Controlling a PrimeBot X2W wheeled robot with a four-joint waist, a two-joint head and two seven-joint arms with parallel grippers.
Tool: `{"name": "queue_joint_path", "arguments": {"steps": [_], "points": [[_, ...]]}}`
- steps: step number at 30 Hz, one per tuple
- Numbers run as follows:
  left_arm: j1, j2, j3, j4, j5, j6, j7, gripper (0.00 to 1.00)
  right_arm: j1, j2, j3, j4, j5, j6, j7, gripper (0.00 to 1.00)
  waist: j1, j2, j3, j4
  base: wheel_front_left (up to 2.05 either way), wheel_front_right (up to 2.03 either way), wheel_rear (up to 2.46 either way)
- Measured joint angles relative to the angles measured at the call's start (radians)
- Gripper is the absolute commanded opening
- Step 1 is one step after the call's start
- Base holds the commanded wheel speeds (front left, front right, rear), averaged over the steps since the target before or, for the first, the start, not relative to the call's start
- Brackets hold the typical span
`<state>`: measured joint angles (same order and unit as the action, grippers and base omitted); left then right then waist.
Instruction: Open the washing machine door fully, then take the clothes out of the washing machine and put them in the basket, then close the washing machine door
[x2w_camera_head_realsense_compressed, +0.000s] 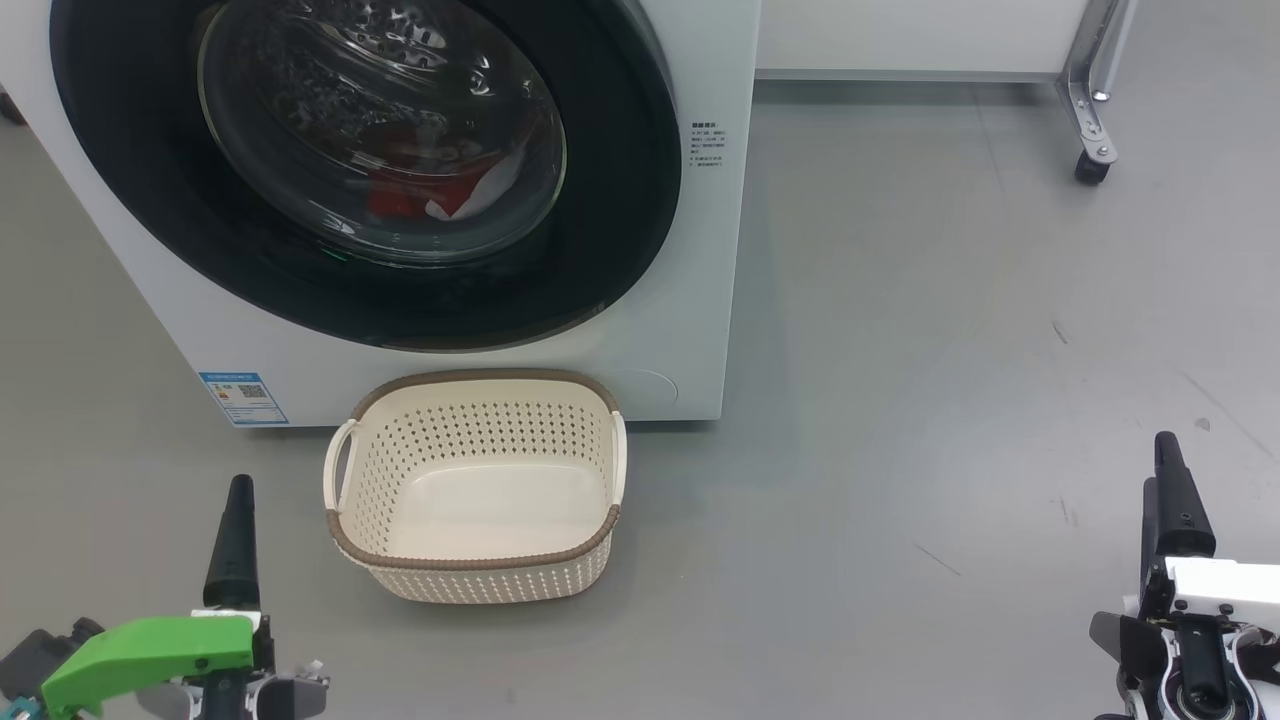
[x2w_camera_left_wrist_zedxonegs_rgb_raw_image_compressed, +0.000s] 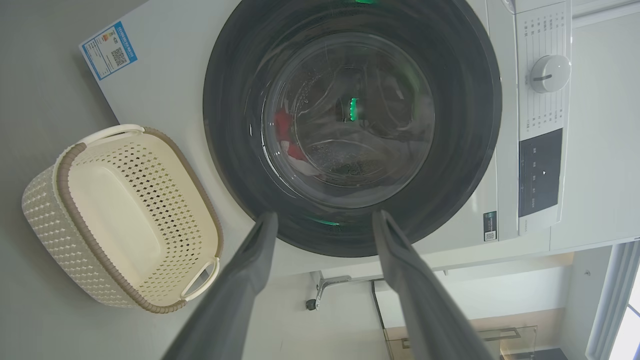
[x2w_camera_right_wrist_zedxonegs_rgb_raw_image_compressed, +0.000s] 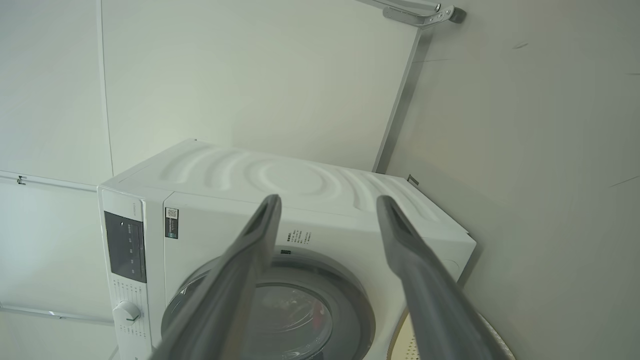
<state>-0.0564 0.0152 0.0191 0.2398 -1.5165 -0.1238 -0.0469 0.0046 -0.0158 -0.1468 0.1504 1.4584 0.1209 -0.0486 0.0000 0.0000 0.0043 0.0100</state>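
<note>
The white washing machine (x2w_camera_head_realsense_compressed: 700, 300) fills the upper left of the head view. Its round, black-rimmed washing machine door (x2w_camera_head_realsense_compressed: 610, 240) lies shut against the front. Red and white clothes (x2w_camera_head_realsense_compressed: 410, 195) show through the glass bowl, and again in the left wrist view as clothes (x2w_camera_left_wrist_zedxonegs_rgb_raw_image_compressed: 282, 122) behind the door (x2w_camera_left_wrist_zedxonegs_rgb_raw_image_compressed: 465, 125). The cream basket (x2w_camera_head_realsense_compressed: 480, 377) stands empty on the floor just before the machine. My left gripper (x2w_camera_head_realsense_compressed: 238, 500) hovers low at the basket's left, open, its fingers (x2w_camera_left_wrist_zedxonegs_rgb_raw_image_compressed: 250, 265) spread and holding nothing. My right gripper (x2w_camera_head_realsense_compressed: 1170, 470) is far right, open and holding nothing, with its fingers (x2w_camera_right_wrist_zedxonegs_rgb_raw_image_compressed: 425, 280) aimed at the machine (x2w_camera_right_wrist_zedxonegs_rgb_raw_image_compressed: 300, 180).
A metal frame leg on a caster (x2w_camera_head_realsense_compressed: 1090, 150) stands at the back right, under a white panel. The machine carries a blue label (x2w_camera_head_realsense_compressed: 242, 395) at its lower left corner and a dial (x2w_camera_left_wrist_zedxonegs_rgb_raw_image_compressed: 549, 74) on its control strip. Grey floor stretches between basket and right gripper.
</note>
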Motion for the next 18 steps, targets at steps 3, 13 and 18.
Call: {"name": "queue_joint_path", "arguments": {"steps": [3, 13, 18], "points": [[0.000, 0.000, 0.007, -0.013, 0.012, 0.000, -0.009, 1.00, -0.005, 0.000, 0.002, -0.020, -0.016, 0.000, -0.012, 1.00, 0.0000, 0.0000, -0.001, 0.002, 0.00, 0.00, 0.00], [-0.015, 0.001, 0.013, -0.065, 0.132, 0.000, -0.048, 1.00, -0.017, -0.003, -0.001, -0.085, -0.137, 0.000, -0.046, 1.00, 0.0000, 0.0000, -0.006, 0.013, 0.00, 0.00, 0.00], [-0.015, 0.002, 0.006, -0.079, 0.201, 0.000, -0.062, 1.00, -0.017, -0.004, -0.004, -0.099, -0.221, 0.000, -0.061, 1.00, 0.0000, 0.0000, -0.007, 0.018, 0.00, 0.00, 0.00]]}}
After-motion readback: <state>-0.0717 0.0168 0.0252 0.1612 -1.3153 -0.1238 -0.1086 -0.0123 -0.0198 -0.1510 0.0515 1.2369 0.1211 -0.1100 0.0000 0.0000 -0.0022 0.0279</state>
